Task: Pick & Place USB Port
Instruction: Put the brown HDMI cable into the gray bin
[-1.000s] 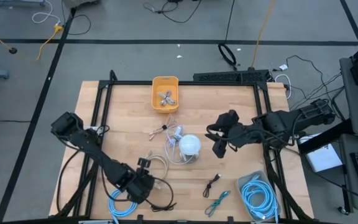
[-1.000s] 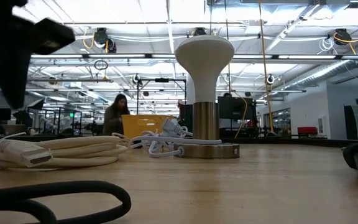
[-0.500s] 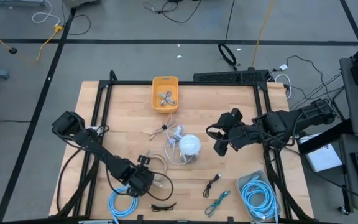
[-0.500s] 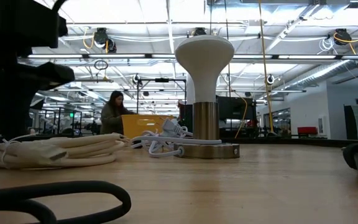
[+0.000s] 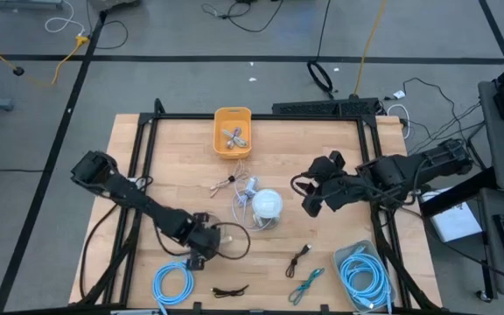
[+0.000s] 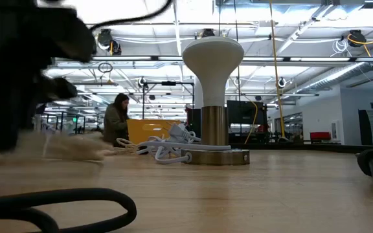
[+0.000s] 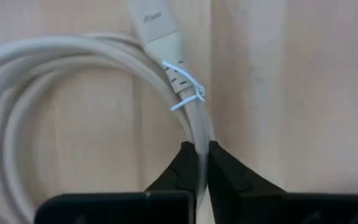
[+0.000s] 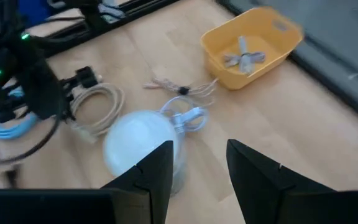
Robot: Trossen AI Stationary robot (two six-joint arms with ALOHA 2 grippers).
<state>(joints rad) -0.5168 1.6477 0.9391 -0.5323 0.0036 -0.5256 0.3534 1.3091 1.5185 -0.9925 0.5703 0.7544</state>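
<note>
Cable point(image 7: 191, 121) apparently pinched between left gripper point(image 7: 202, 163) fingertips.

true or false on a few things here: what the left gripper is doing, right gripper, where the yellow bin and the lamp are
1. The left gripper is shut on the beige cable. True.
2. The right gripper holds the white lamp. False: its fingers stand open above the table, holding nothing.
3. The yellow bin sits at the table's far edge. True.
4. The yellow bin is empty. False: small grey parts lie inside it.
5. The white lamp stands between the two arms. True.
</note>
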